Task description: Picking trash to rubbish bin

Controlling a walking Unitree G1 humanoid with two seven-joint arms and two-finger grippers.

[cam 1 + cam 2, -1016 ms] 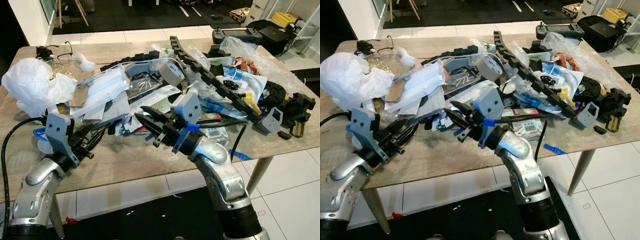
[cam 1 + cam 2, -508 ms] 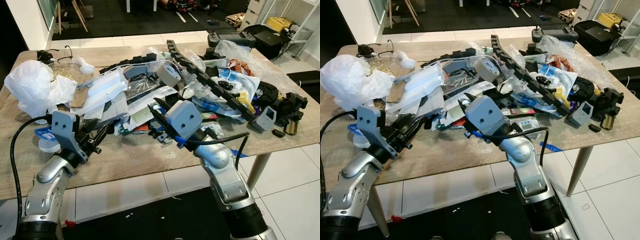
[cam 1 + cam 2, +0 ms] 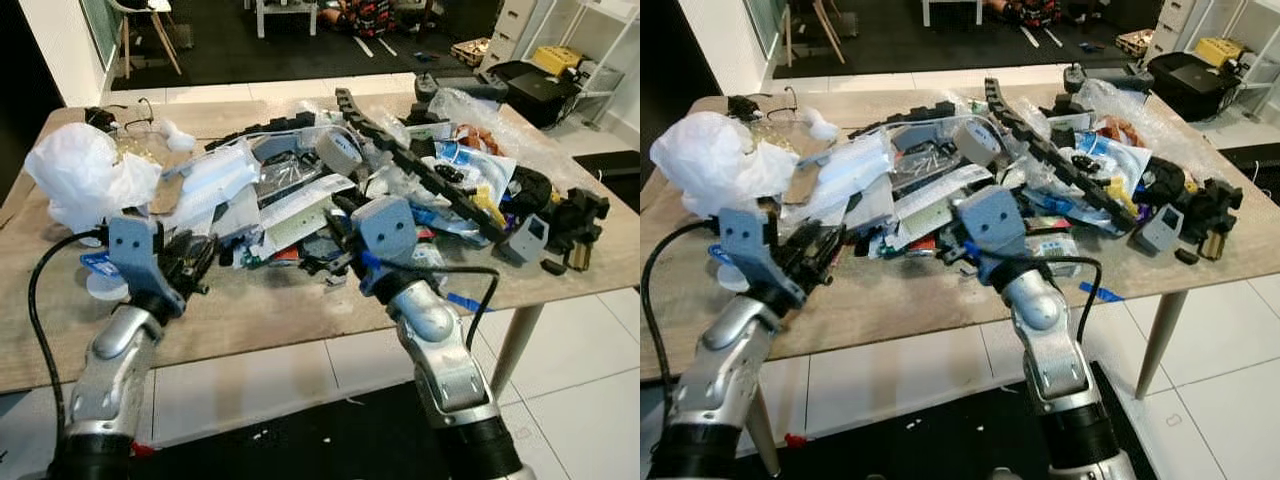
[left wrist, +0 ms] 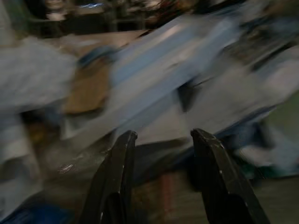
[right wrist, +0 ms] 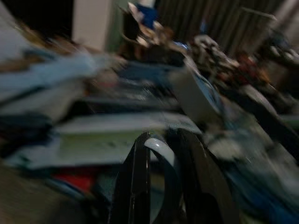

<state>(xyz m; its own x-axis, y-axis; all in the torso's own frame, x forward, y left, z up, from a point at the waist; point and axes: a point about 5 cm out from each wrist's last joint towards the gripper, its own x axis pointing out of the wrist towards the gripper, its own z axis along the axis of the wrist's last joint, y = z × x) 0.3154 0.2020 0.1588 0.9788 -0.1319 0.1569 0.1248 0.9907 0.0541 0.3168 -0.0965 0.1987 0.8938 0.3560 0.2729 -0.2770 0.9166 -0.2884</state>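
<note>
A heap of trash (image 3: pixel 300 195) covers the wooden table (image 3: pixel 260 315): paper sheets, plastic wrappers, blue-and-white packets. My right gripper (image 3: pixel 330 262) is held above the heap's near edge, below its grey wrist housing. In the blurred right wrist view its fingers (image 5: pixel 140 177) stand close together with a pale curved scrap (image 5: pixel 161 149) between them. My left gripper (image 3: pixel 197 258) hovers low over the table at the heap's left edge. Its fingers (image 4: pixel 119 172) are open with nothing between them and point at blue and white packets (image 4: pixel 154 70).
A crumpled white bag (image 3: pixel 85 180) lies at the table's left. A tape roll (image 3: pixel 338 152), a long black cable chain (image 3: pixel 420 165) and a grey box (image 3: pixel 527 238) sit among the clutter. A black case (image 3: pixel 545 85) stands on the floor beyond the right end.
The camera has shifted. My right gripper went from open above the table's front to above the heap's near edge, and its fingers have drawn together. The left gripper edged closer to the heap.
</note>
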